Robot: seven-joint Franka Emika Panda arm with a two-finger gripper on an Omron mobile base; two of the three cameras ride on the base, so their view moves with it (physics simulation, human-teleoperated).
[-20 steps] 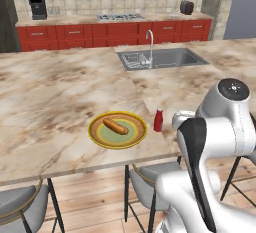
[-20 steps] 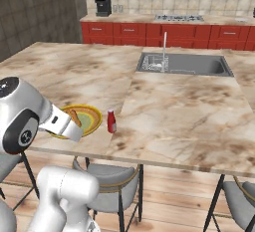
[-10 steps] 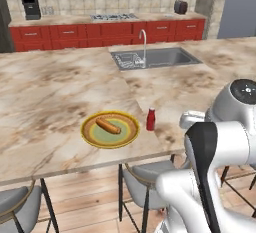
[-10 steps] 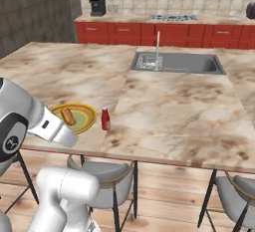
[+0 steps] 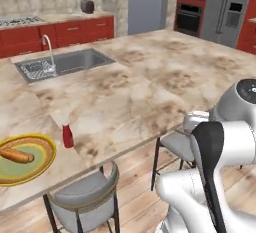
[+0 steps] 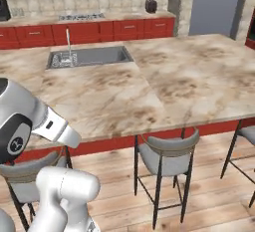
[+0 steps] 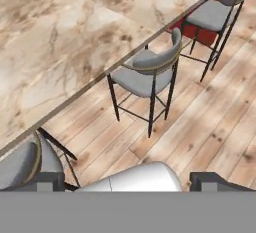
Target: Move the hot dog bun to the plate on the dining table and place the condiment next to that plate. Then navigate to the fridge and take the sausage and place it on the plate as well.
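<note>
Step in hand: judged as the drive toward the fridge [image 5: 232,9]; bun and condiment look placed, sausage not yet fetched.
Doing it well: keep the arm tucked and the base clear of the stools [image 7: 147,72] along the tabletop [image 5: 150,82] edge; arrive square to the fridge doors.
Fingers: the fingers [image 7: 50,181] stand spread wide, holding nothing, touching nothing; they point down at wooden floor [image 7: 200,127] and stools.
Near the fingers: grey stools just below and ahead, tucked under the tabletop rim.
Farther, off to the fingers' left: the condiment [image 5: 67,136] stands upright just beside the plate [image 5: 42,163].
Bun: the hot dog bun [image 5: 16,155] lies on that plate.
Farthest: grey fridge across the room, beyond the tabletop, beside the black oven [image 5: 189,12].
</note>
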